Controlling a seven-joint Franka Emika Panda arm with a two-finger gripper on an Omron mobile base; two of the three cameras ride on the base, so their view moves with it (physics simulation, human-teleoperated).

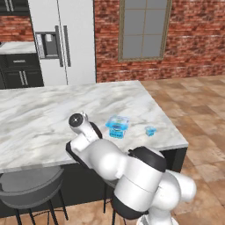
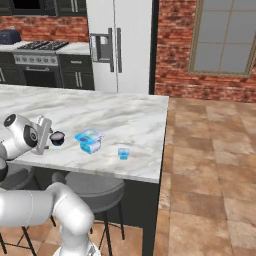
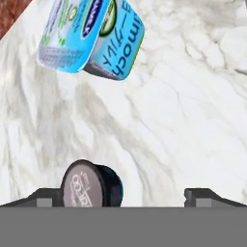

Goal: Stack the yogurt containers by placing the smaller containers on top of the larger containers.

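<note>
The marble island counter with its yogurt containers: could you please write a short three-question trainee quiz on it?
1. True or false: the tiny light-blue tub sits on top of the large light-blue tub.
2. Multiple choice: in the hand view, which container lies closest to the gripper? A. the large light-blue tub B. the small dark cup C. the tiny light-blue tub
3. Fill in: the gripper's jaws stand ____.

Key
1. False. It stands apart on the marble counter, nearer the counter's end by the tiled floor.
2. B. The cup lies just inside one fingertip.
3. Open, with nothing held.
</note>
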